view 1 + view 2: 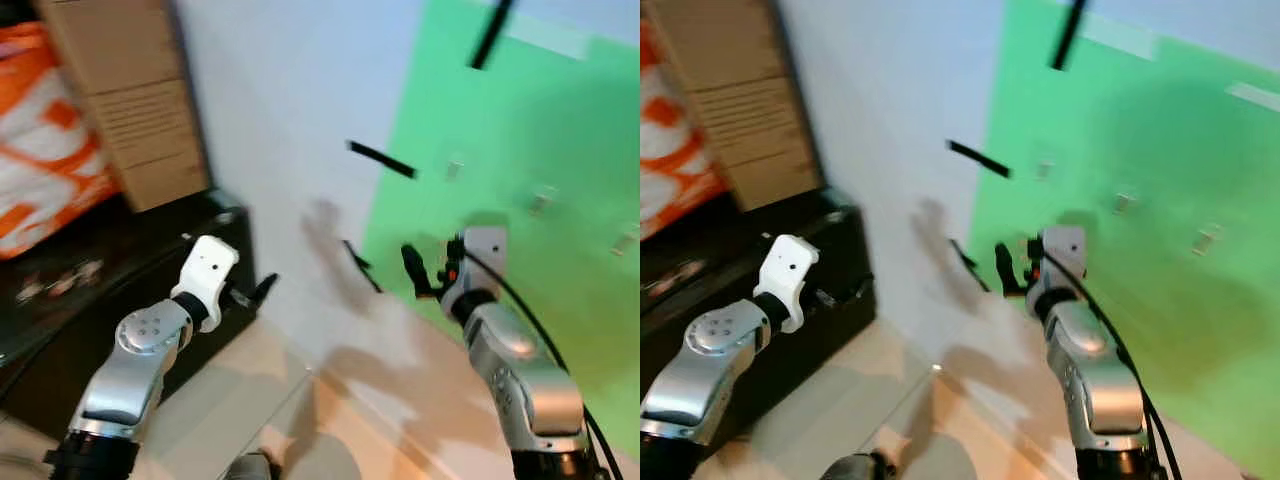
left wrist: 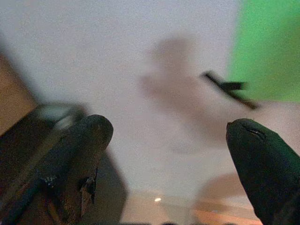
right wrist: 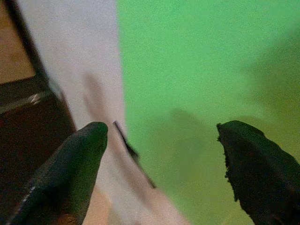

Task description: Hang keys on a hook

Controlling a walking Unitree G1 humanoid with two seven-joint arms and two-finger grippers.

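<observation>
While both sets of jaws gape empty, the keys lying on the black cabinet, the right gripper (image 1: 425,272) sits nearer the small hooks (image 1: 541,200) up-right on the green panel (image 1: 560,300), left gripper (image 1: 255,293) trailing.

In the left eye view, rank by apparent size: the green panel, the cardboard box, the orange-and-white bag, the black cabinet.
1. green panel, clearly largest.
2. black cabinet.
3. cardboard box and orange-and-white bag: they look similar, and both are cut by the frame edge, so I won't rank them.
</observation>
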